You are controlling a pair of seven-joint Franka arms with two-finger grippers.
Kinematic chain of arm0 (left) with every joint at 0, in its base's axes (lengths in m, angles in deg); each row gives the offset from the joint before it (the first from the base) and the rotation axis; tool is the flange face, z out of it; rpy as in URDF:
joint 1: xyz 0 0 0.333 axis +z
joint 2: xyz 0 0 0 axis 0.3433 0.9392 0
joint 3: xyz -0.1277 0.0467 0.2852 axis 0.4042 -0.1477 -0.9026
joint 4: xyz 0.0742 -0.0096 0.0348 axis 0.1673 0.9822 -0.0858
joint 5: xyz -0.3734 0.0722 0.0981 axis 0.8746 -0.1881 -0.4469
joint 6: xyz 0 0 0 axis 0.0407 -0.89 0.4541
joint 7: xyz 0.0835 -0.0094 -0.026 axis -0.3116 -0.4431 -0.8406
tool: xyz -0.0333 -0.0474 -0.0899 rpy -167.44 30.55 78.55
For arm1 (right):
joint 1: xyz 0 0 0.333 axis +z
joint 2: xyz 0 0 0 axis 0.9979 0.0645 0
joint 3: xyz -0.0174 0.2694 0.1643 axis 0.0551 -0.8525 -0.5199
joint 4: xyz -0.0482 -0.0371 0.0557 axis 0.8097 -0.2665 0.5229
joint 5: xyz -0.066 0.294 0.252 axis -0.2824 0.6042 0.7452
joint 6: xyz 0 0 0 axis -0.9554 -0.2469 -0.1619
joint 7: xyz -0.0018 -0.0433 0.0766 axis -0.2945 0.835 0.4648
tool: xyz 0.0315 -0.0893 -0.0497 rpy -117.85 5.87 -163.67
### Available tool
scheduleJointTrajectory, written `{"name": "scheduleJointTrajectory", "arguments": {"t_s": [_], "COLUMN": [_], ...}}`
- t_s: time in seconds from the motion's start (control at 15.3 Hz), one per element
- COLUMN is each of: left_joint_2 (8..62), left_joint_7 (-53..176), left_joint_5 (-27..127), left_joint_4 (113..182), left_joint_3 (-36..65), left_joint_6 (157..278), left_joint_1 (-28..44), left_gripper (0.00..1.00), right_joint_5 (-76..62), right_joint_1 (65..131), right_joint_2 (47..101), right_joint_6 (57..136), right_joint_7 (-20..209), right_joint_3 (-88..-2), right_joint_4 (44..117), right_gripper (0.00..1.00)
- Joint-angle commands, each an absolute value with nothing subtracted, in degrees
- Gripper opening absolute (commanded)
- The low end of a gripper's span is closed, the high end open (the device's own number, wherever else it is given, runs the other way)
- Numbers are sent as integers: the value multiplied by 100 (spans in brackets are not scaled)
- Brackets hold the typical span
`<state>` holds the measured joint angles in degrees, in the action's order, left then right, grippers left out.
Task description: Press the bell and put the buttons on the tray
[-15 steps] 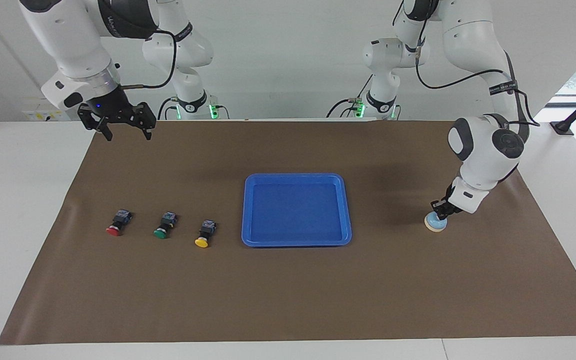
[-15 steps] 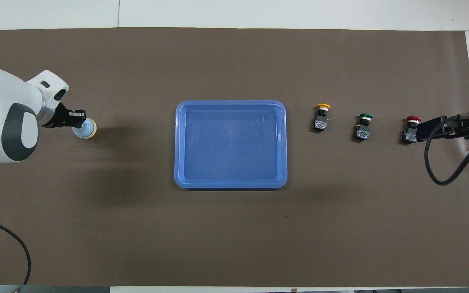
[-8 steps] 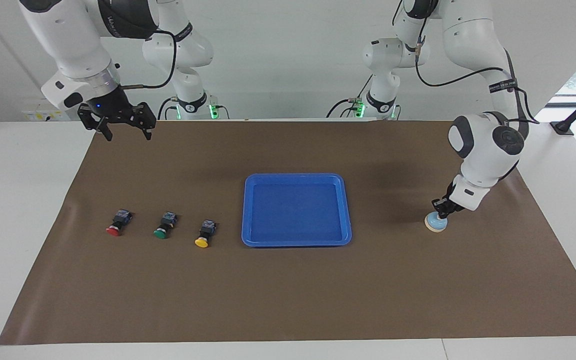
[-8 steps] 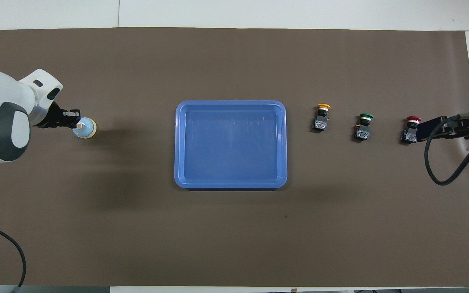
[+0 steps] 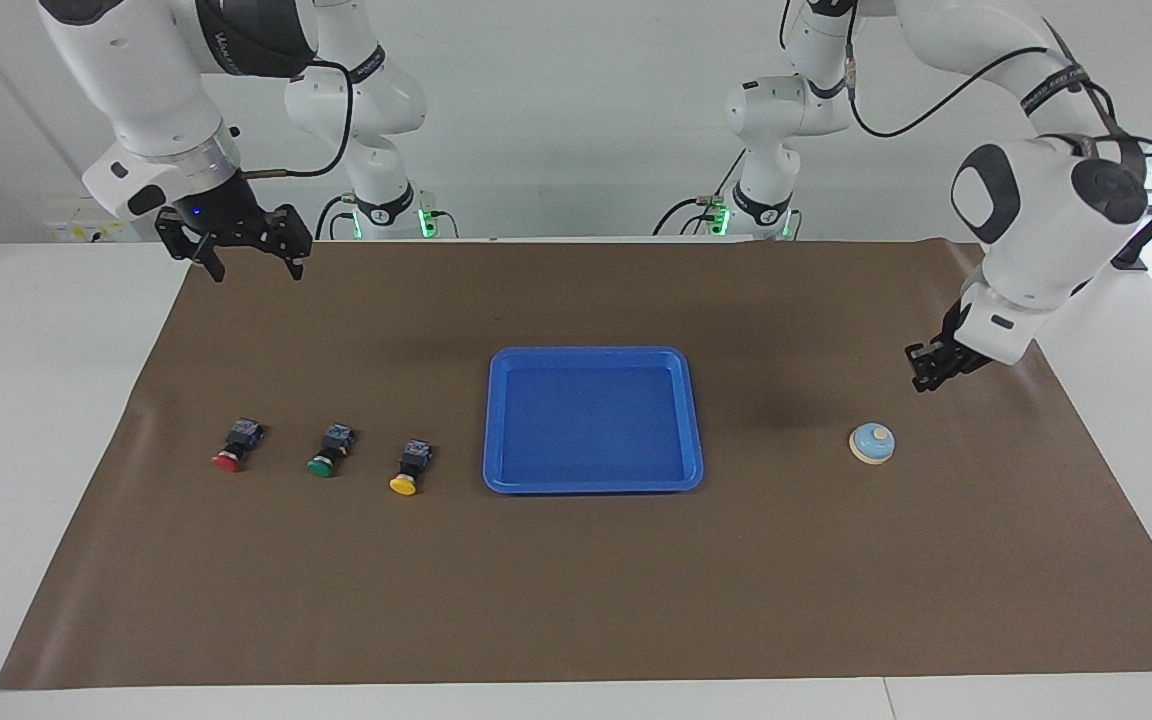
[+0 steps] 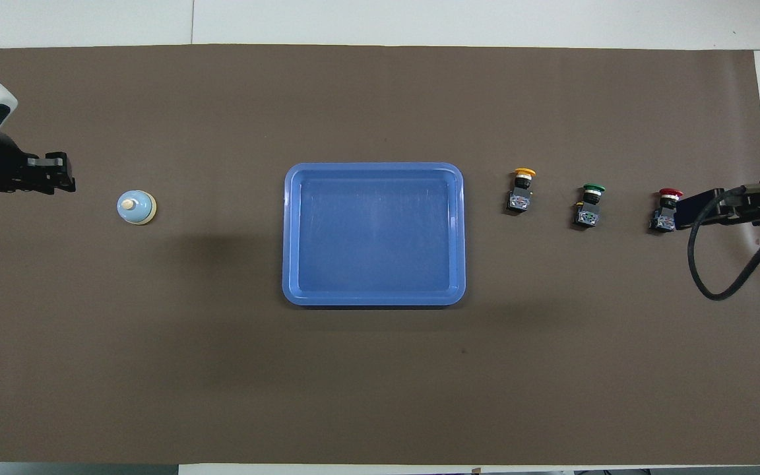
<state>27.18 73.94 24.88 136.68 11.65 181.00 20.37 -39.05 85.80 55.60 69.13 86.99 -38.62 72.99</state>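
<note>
The light-blue bell (image 5: 872,443) (image 6: 136,207) stands alone on the brown mat toward the left arm's end, its pale knob uncovered. My left gripper (image 5: 921,372) (image 6: 63,179) hangs above the mat beside the bell, clear of it and holding nothing. The blue tray (image 5: 593,486) (image 6: 373,300) lies at the middle with nothing in it. The red button (image 5: 234,448) (image 6: 665,211), green button (image 5: 330,452) (image 6: 590,205) and yellow button (image 5: 410,468) (image 6: 520,191) lie in a row toward the right arm's end. My right gripper (image 5: 251,268) waits open, raised over the mat's edge.
The brown mat (image 5: 576,600) covers most of the white table. A black cable (image 6: 726,264) loops from the right arm over the mat near the red button. A black stand (image 5: 1131,255) sits off the mat at the left arm's end.
My left gripper has lifted off the bell's top and drawn up and away toward the left arm's end. The bell stays where it was. The right arm has not moved.
</note>
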Motion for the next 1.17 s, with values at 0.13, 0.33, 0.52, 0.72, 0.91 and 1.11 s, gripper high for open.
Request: {"name": "scheduleJointTrajectory", "arguments": {"t_s": [0.13,0.33,0.52,0.72,0.91,1.11], "left_joint_2": [2382,2426,2426,2470,2514,2497], "left_joint_7": [7401,7463,7454,7463,7463,7472], "left_joint_5": [2553,2544,2553,2544,2553,2562], "left_joint_4": [13736,13552,13525,13324,13156,13226], "left_joint_3": [1097,1115,1106,1124,1159,1159], "left_joint_6": [17735,17305,17155,16927,16706,16715], "left_joint_1": [2061,2051,2017,1990,1973,1973], "left_gripper": [100,100,100,100,100,100], "right_joint_5": [-3847,-3838,-3838,-3838,-3838,-3847], "right_joint_1": [8472,8481,8524,8568,8875,9113], "right_joint_2": [5455,5446,5446,5411,5332,5060], "right_joint_6": [6827,6783,6757,6844,7273,8186], "right_joint_7": [8839,8830,8812,8682,8347,7857], "right_joint_3": [-3906,-3915,-3923,-3932,-3932,-3932], "right_joint_4": [7401,7401,7402,7463,7769,8735], "right_gripper": [100,100,100,100,100,100]}}
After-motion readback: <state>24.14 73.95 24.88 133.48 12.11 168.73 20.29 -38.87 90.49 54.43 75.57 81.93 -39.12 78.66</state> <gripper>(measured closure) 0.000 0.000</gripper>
